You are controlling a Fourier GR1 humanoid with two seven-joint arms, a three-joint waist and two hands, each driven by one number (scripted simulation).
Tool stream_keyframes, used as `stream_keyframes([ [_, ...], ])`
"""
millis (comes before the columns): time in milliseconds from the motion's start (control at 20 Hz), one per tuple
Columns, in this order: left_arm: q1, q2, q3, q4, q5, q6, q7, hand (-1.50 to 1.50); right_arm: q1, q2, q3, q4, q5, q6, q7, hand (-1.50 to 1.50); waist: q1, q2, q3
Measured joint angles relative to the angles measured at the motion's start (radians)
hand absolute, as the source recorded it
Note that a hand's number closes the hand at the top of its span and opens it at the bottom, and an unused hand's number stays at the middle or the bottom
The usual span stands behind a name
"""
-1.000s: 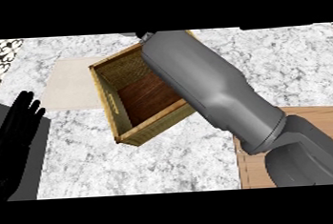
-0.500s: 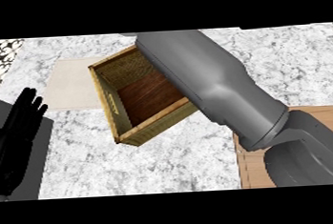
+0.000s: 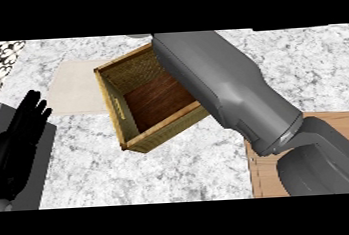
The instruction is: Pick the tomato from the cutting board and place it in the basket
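The tomato cannot be located in the head view: it shows neither on the cutting board (image 3: 273, 182) nor in the visible part of the basket (image 3: 144, 108), and the pictures do not settle where it is. The basket is a box-shaped container with tan woven walls and a dark brown floor, standing on the marbled grey bench (image 3: 188, 174) and turned at an angle to the bench edges. Its visible floor area holds nothing. The right forearm (image 3: 220, 87) enters from the lower right corner and extends diagonally up and to the left, crossing over the basket's right side and covering its far right corner. The right hand lies beyond the upper end of this forearm and shows in no part of the view, so its state cannot be given. The cutting board, a light wooden slab, lies at the lower right, largely covered by the same arm. A pale beige mat (image 3: 76, 87) lies flat on the bench, partly under the basket's left side. The left hand (image 3: 19, 135) rests at the left edge, fingers straight, spread and pointing upward, holding nothing.
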Motion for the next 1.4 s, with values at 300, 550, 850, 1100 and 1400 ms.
stream_keyframes([
  [300, -0.008, 0.012, -0.017, 0.019, 0.014, 0.012, -0.024, 0.00, 0.012, 0.000, 0.007, 0.006, -0.003, 0.019, -0.010, 1.50, -0.003, -0.003, -0.002],
  [550, -0.016, 0.021, -0.030, 0.026, 0.024, 0.025, -0.031, 0.00, 0.040, -0.001, 0.018, 0.018, 0.000, 0.031, -0.014, 1.50, -0.003, -0.004, -0.005],
  [850, -0.023, 0.030, -0.042, 0.029, 0.027, 0.035, -0.038, 0.00, 0.053, -0.001, 0.026, 0.032, 0.004, 0.060, -0.016, 1.50, -0.005, -0.008, -0.008],
  [1100, -0.040, 0.036, -0.048, 0.037, 0.036, 0.026, -0.048, 0.00, 0.074, -0.001, 0.021, 0.037, -0.008, 0.076, -0.018, 1.50, 0.001, -0.007, -0.010],
  [1400, -0.045, 0.041, -0.062, 0.051, 0.022, 0.029, -0.062, 0.00, 0.094, -0.001, 0.002, 0.034, -0.034, 0.093, -0.021, 1.50, -0.001, -0.009, -0.010],
])
